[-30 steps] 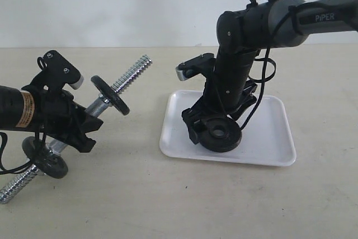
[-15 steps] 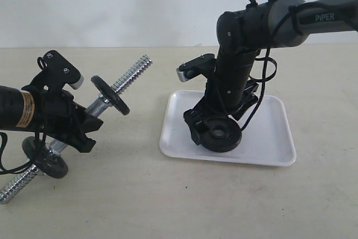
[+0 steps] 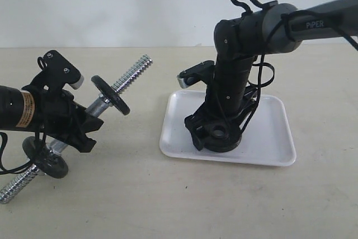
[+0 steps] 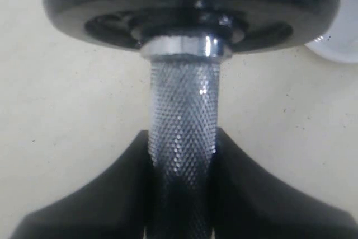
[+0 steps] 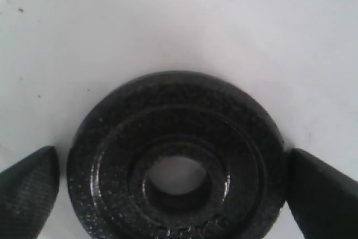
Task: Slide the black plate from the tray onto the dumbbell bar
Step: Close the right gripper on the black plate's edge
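The black plate lies flat on the white tray; the right wrist view shows the plate with its central hole and raised ring. My right gripper stands low over it and open. One finger is on each side of the rim, with a thin white gap at one side. My left gripper is shut on the knurled middle of the dumbbell bar, which slants above the table. The left wrist view shows that grip on the bar.
Two black discs with chrome collars sit on the bar, one beyond my left gripper and one behind it, seen close in the left wrist view. The bar's bare threaded end points up and to the right. Beige table all round.
My right gripper has come down lower around the black plate, hiding more of it, and its arm has leaned slightly left. The left arm and bar have not moved.
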